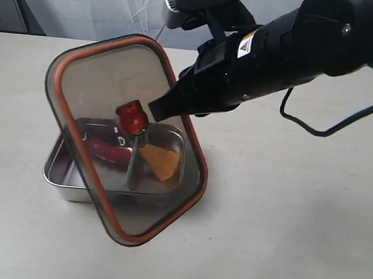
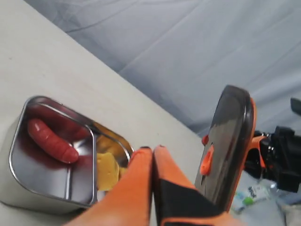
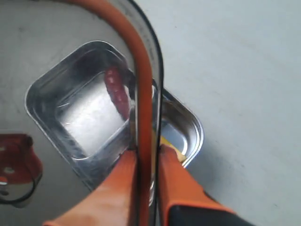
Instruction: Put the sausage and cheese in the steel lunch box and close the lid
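Note:
The steel lunch box (image 1: 59, 182) stands on the table with the dark-red sausage (image 1: 107, 150) in its left compartment and the yellow cheese (image 1: 161, 163) in its right one. My right gripper (image 1: 158, 109) is shut on the long edge of the lid (image 1: 107, 75), which hangs tilted over the box with its orange seal rim toward the camera. In the right wrist view my right gripper (image 3: 145, 153) pinches that rim, and the sausage (image 3: 116, 92) shows through the lid (image 3: 70, 28). My left gripper (image 2: 151, 149) is shut and empty, held high over the table, well away from the lunch box (image 2: 28, 197), sausage (image 2: 51, 140) and cheese (image 2: 107, 170).
A black cable (image 1: 323, 129) trails over the table to the right of the arm. A pale cloth backdrop (image 1: 87, 2) hangs behind the table's far edge. The lid (image 2: 230, 136) hangs in the air some way off from my left fingers.

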